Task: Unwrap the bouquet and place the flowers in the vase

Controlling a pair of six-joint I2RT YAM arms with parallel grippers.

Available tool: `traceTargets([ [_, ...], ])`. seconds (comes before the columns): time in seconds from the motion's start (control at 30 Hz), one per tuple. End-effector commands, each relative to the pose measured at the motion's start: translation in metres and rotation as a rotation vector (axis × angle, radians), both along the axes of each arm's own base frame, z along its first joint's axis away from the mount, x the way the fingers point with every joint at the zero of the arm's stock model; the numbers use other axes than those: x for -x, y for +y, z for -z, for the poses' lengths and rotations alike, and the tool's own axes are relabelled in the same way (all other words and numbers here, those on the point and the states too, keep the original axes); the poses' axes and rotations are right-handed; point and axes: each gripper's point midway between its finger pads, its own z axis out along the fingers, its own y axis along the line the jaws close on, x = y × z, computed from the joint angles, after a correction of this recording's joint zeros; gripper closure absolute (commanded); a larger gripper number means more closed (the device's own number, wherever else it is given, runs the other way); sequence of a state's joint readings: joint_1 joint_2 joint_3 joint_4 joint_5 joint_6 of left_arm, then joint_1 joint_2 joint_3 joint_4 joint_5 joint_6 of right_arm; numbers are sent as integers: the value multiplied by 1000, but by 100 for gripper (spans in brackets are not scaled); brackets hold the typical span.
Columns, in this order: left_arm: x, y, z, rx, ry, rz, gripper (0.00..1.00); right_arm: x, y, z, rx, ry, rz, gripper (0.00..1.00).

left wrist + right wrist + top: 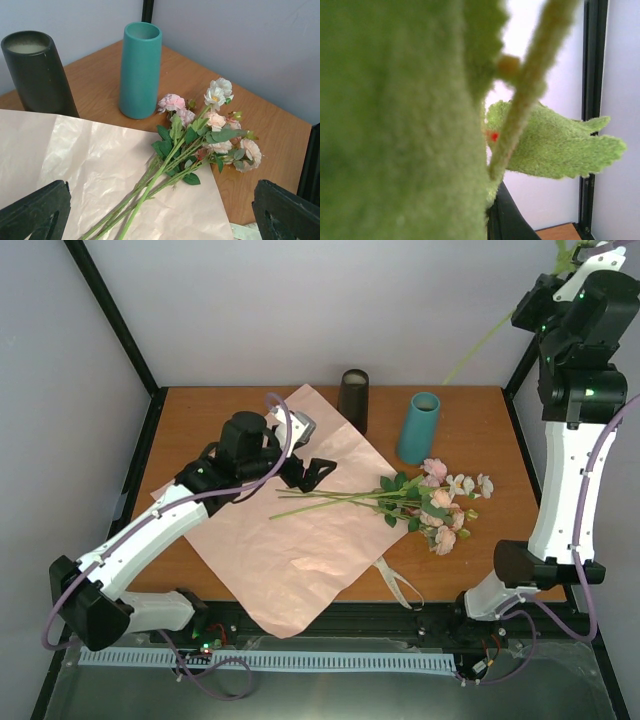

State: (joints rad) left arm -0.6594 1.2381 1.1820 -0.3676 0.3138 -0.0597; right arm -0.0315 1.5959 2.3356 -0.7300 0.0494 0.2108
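On the brown wooden worktop [200, 420], a bunch of peach-pink and white flowers on long green stems [430, 505] is lying across a spread sheet of crinkled pink paper [300, 550]. The heads are pointing right and resting past the sheet's edge on bare wood. A tall teal cylindrical vase [418, 428] is standing upright just behind the blossoms. A dark cylindrical container [353, 400] is standing to its left, at the paper's far corner. A beige ribbon [400, 585] is trailing toward the near edge.

The left hand [312, 476] is hovering over the paper beside the cut ends of the stems, jaws spread wide and gripping nothing. Its wrist camera is showing the black fingers [35, 212] at the bottom corners, with the stems running between them untouched.

The overhead view is showing the right hand [572, 258], raised high at the far right corner. It is closed on a single long green flower stem [490, 340] that is slanting down toward the teal vase. The right wrist camera is filling with blurred green fuzzy leaves [555, 145], with part of a black finger showing at the bottom.
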Motion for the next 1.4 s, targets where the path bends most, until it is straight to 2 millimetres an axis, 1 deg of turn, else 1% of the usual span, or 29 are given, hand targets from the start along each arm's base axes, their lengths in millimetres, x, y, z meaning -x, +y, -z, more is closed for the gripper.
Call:
traceTargets([
  [0.0, 6, -7, -12, 32, 4, 34, 0, -7, -4, -7, -4, -23, -19, 97],
  [0.13, 7, -9, -14, 33, 5, 50, 0, -17, -6, 3, 11, 6, -15, 97],
  [0.27, 7, -10, -10, 24, 14, 54, 1, -24, -10, 13, 23, 31, 9, 97],
  [0.4, 8, -13, -5, 30, 22, 68, 1, -27, -1, 18, -5, 43, -43, 97],
  [0.53, 6, -16, -4, 32, 25, 77, 1, -29, 9, 32, -42, 68, -105, 97],
  [0.57, 5, -17, -4, 35, 23, 81, 1, -29, 11, 37, -47, 76, -113, 97],
  [0.67, 4, -21, -4, 37, 27, 96, 1, -36, 13, 63, -56, 119, -129, 97],
  [0.77, 4, -25, -7, 40, 26, 112, 1, -40, 14, 81, -53, 138, -133, 97],
  [1.0, 4, -28, -7, 32, 22, 133, 1, -45, 15, 105, -60, 147, -140, 97],
  [1.1, 4, -28, -5, 24, 18, 137, 1, -47, 21, 122, -85, 170, -167, 97],
  [1.17, 4, -27, -2, 8, 16, 141, 1, -49, 26, 136, -97, 204, -187, 97],
  [1.37, -4, -23, 5, -67, -19, 122, 1, -50, 43, 185, -128, 349, -219, 86],
])
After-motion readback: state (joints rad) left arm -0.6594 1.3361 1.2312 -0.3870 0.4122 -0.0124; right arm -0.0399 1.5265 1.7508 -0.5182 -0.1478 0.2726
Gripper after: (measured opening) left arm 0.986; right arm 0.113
